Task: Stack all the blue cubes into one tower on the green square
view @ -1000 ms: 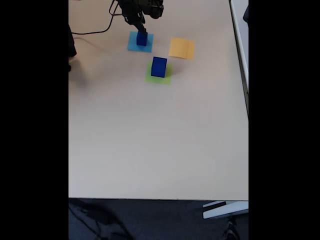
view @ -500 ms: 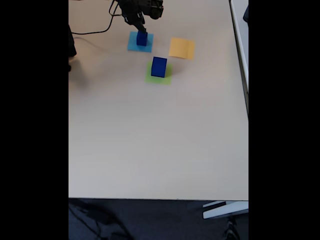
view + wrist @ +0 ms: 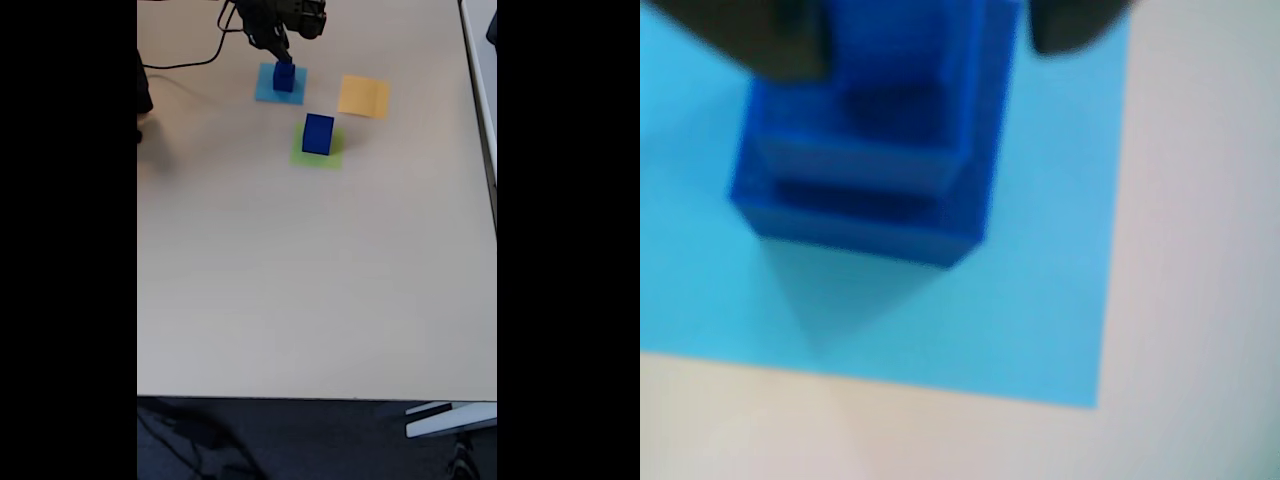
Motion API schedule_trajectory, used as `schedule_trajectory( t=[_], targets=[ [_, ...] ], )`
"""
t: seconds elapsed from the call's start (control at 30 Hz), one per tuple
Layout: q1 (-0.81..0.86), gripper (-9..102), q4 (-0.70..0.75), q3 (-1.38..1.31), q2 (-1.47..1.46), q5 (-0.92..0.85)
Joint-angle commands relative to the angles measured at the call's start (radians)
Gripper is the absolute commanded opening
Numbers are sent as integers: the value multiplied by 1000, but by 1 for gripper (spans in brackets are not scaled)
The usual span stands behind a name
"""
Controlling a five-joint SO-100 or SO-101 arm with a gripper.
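Note:
In the wrist view two dark-blue cubes stand stacked on a flat light-blue square (image 3: 1040, 300): a smaller upper cube (image 3: 910, 70) on a wider lower cube (image 3: 860, 205). My gripper (image 3: 925, 30) has its dark fingers (image 3: 760, 40) at the upper cube, still closing. The fixed view shows the gripper (image 3: 283, 58) over that stack (image 3: 284, 78) at the far end of the table. Another blue cube (image 3: 318, 134) stands on the green square (image 3: 332, 155), a little nearer and to the right.
A flat orange-yellow square (image 3: 363, 96) lies right of the light-blue square. A black cable (image 3: 190, 62) runs off to the left behind the arm. The beige table (image 3: 320, 290) stretches toward the near edge.
The arm has not moved in the fixed view. The cubes and squares stay where they were.

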Motion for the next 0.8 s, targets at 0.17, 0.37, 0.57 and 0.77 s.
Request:
schedule_trajectory(
  t=[0.17,0.37,0.57,0.77],
  targets=[
    [11,9,-20,-2,32,-5],
    [14,7,-20,0,32,-8],
    [21,3,-17,5,40,-18],
    [23,2,-14,6,46,-20]
  ],
)
